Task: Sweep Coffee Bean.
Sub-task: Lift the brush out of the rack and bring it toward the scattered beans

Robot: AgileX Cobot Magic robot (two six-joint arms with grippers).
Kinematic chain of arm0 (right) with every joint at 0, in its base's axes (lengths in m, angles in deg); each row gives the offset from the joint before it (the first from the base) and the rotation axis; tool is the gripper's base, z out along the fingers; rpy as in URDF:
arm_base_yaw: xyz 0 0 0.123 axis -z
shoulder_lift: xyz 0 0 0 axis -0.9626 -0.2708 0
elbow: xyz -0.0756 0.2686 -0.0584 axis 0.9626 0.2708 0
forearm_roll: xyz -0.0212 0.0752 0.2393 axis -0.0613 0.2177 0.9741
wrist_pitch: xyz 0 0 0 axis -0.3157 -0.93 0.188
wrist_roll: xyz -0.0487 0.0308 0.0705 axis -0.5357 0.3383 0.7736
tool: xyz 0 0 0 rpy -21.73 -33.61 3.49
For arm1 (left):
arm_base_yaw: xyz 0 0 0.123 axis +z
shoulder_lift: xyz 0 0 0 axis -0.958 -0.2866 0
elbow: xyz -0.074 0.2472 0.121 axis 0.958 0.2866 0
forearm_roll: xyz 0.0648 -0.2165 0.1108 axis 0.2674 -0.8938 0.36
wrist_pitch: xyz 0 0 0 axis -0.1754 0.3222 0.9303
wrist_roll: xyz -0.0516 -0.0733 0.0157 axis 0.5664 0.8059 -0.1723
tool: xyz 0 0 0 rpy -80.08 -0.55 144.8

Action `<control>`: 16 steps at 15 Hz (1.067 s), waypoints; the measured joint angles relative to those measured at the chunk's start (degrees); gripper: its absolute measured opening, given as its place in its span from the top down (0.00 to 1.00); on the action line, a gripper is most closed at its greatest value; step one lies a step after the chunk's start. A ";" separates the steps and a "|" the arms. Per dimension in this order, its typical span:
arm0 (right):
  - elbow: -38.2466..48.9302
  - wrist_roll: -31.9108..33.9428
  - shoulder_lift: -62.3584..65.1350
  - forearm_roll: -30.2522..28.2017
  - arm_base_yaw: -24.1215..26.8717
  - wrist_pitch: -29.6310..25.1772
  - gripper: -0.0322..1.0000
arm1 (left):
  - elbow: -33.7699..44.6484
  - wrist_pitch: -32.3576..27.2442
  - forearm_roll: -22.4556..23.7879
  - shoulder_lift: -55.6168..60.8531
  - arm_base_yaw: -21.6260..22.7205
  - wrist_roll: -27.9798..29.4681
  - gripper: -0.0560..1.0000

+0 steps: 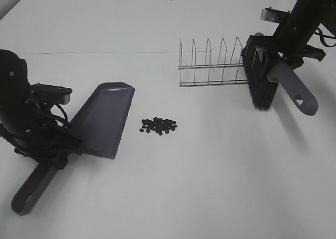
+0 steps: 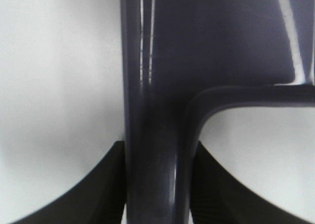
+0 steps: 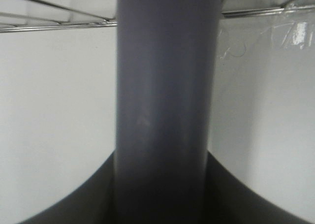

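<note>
A small pile of dark coffee beans [image 1: 158,125] lies on the white table, just right of the grey-purple dustpan [image 1: 105,118]. My left gripper [image 1: 56,154] is shut on the dustpan's handle [image 2: 156,155], with the pan flat on the table and its mouth toward the far side. At the right, the brush [image 1: 262,79] with black bristles hangs beside the wire rack, its handle [image 3: 165,111] clamped in my right gripper [image 1: 277,65], which is shut on it.
A wire dish rack [image 1: 212,65] stands behind and right of the beans, its right end hidden behind the brush and my right gripper. White table surface lies between the beans and the brush.
</note>
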 joint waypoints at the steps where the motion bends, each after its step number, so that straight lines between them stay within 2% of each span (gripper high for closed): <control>1: 0.23 0.57 1.72 0.06 -0.06 0.06 0.68 | 0.00 0.00 0.00 0.00 0.00 0.00 0.66; 4: 5.96 1.32 8.82 -0.46 -0.23 0.17 0.68 | 0.00 0.06 0.11 0.00 0.00 0.23 0.66; 6: 12.03 1.72 13.69 -3.55 -2.41 0.00 0.68 | 0.00 0.11 0.11 0.00 0.00 0.40 0.66; 8: 16.16 3.44 17.82 -8.59 -6.65 -0.17 0.68 | 0.00 0.11 0.00 0.00 0.00 1.15 0.66; 9: 18.28 7.45 20.74 -16.67 -12.89 -0.46 0.68 | 0.00 0.17 0.00 0.00 0.00 2.64 0.66; 10: 18.45 9.34 20.91 -19.42 -15.64 -0.46 0.68 | 0.00 0.23 0.00 0.00 -0.11 2.64 0.66; 13: 19.02 12.78 20.68 -22.29 -22.12 -0.29 0.68 | 0.00 0.29 2.35 0.00 -2.41 2.64 0.66; 16: 23.09 17.30 19.77 -23.89 -25.21 -0.17 0.68 | 0.00 1.55 3.44 0.00 -4.30 4.47 0.66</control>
